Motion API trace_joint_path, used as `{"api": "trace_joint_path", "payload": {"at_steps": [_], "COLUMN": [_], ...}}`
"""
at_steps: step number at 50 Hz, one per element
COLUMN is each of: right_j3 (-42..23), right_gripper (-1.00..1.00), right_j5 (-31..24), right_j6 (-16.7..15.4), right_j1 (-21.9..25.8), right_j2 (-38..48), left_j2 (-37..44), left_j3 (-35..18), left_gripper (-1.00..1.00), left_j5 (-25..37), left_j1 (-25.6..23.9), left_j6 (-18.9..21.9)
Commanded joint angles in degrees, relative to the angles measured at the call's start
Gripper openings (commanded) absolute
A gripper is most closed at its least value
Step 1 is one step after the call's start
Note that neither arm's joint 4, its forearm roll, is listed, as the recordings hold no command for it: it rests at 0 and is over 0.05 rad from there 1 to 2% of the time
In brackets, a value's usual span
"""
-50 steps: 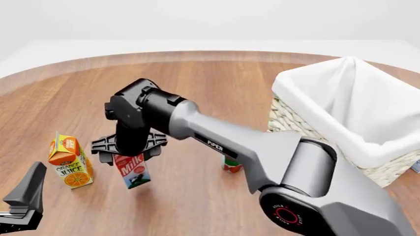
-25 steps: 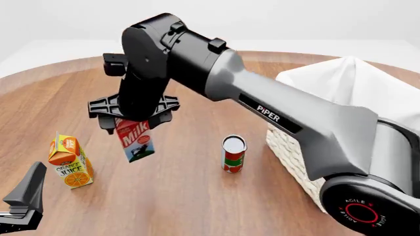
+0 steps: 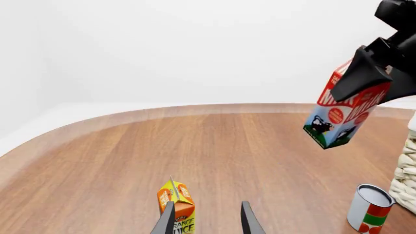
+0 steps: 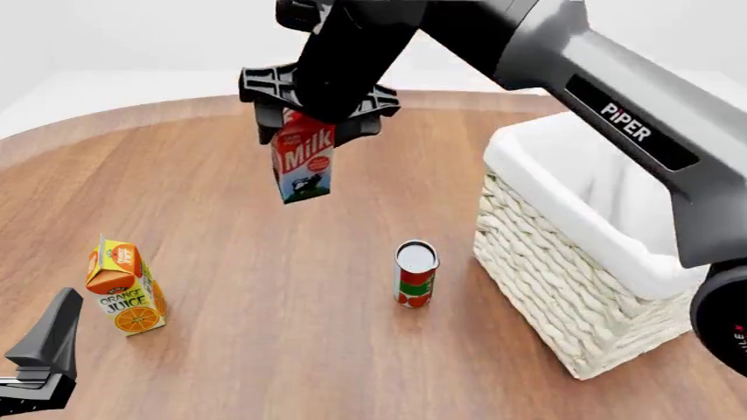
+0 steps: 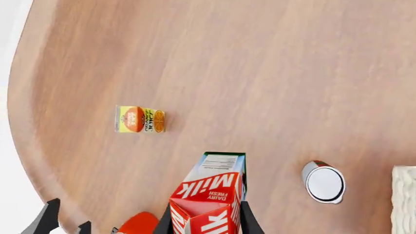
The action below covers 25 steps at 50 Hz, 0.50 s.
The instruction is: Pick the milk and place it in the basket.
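The milk (image 4: 303, 161), a carton with a red top and a blue-and-white lower part, hangs high above the table, held by its top in my right gripper (image 4: 306, 112), which is shut on it. It also shows in the left wrist view (image 3: 342, 112) and in the right wrist view (image 5: 211, 192). The basket (image 4: 572, 280), cream wicker with a white lining, stands at the right, apart from the milk. My left gripper (image 4: 45, 354) rests at the front left, its fingers (image 3: 167, 220) open and empty, next to the orange juice carton.
An orange juice carton (image 4: 122, 287) stands at the front left. A red-and-green can (image 4: 415, 274) with a white top stands between the cartons and the basket. The right arm (image 4: 631, 122) reaches across above the basket.
My right gripper has lifted the milk off the table, raised it high and carried it to the right, toward the basket. The left arm has not moved.
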<state>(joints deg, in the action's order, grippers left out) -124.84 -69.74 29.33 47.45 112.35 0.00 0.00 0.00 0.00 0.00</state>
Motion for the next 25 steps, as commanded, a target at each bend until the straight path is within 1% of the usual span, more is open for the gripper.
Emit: {"api": "trace_joint_path", "payload": {"at_steps": [1,4,9,16,19,20,22,24,25], "right_j3": [-0.8,-0.9,0.4,0.7,1.1,1.8,2.3,2.6,3.0], "right_gripper": [-1.00,-1.00,-1.00,-1.00,-1.00,-1.00,-1.00,-1.00,-1.00], "right_j5": [-0.2,-0.2,-0.2,-0.2,-0.2,-0.2,-0.2,-0.2,-0.2], "right_j6": [0.8,0.7,-0.6,-1.1,-2.4,-2.0,-2.8,-2.8,-3.2], "right_j1": [-4.5,-5.2,-7.9,-10.6,-12.9,-12.9,-14.2,-14.5,-15.5], "right_j2": [-4.6,-5.2,-6.5,-8.9,-10.2,-10.6,-11.6,-11.9,-12.7], "left_j2": [0.0,0.0,0.0,0.0,0.0,0.0,0.0,0.0,0.0], "left_j3": [0.0,0.0,0.0,0.0,0.0,0.0,0.0,0.0,0.0], "left_gripper": [1.00,1.00,1.00,1.00,1.00,1.00,1.00,1.00,1.00], "left_j5": [0.0,0.0,0.0,0.0,0.0,0.0,0.0,0.0,0.0], "left_j1": [0.0,0.0,0.0,0.0,0.0,0.0,0.0,0.0,0.0], "left_j6": [0.0,0.0,0.0,0.0,0.0,0.0,0.0,0.0,0.0]}}
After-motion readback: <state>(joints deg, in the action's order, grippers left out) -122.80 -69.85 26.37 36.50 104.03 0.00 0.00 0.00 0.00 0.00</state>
